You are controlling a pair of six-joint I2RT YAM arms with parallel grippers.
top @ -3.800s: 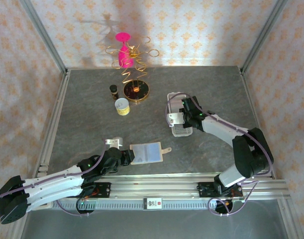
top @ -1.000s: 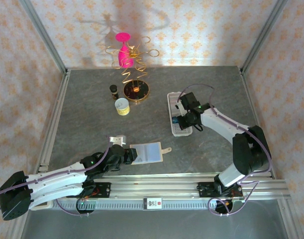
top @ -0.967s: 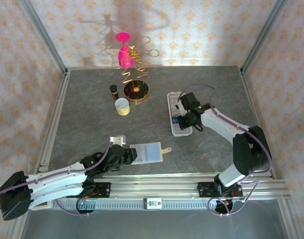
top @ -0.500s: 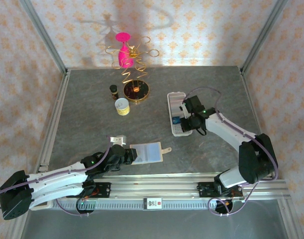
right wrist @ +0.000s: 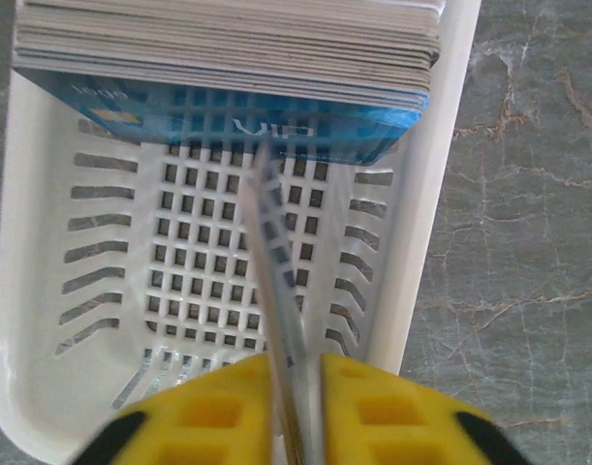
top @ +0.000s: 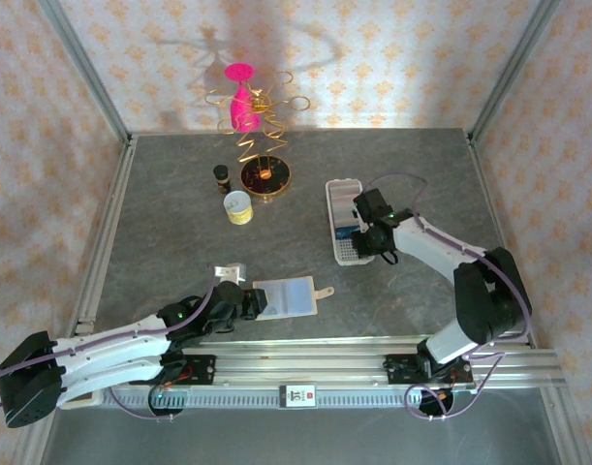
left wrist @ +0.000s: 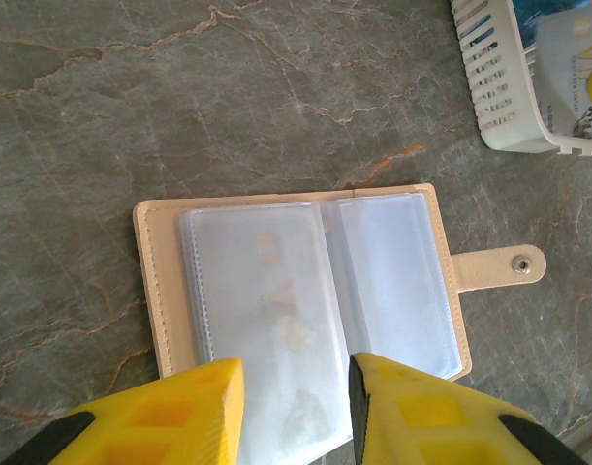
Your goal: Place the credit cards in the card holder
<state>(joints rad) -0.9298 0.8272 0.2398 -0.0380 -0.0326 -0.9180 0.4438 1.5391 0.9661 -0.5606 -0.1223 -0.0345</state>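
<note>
The card holder (top: 330,211) is a long white perforated tray at centre right; its rim (right wrist: 441,194) also runs through the right wrist view. A stack of blue-grey credit cards (right wrist: 228,48) stands at its far end. My right gripper (top: 365,235) (right wrist: 296,373) is down in the tray, jaws slightly open. One credit card (right wrist: 276,281) stands on edge between them, against the left finger with a thin gap to the right one. My left gripper (top: 255,302) (left wrist: 296,373) hovers open over a beige wallet (left wrist: 296,281) lying spread out.
The wallet (top: 288,296) lies near the front edge. At the back left are a pink goblet on a gold wire stand (top: 245,102), a round dark dish (top: 265,175), a small dark bottle (top: 221,175) and a white cup (top: 237,206). The tray's corner (left wrist: 504,107) is at upper right of the left wrist view.
The right gripper has carried a card from above the tray's near end down into it and shifted slightly. The left arm has crept a little towards the wallet and stayed.
</note>
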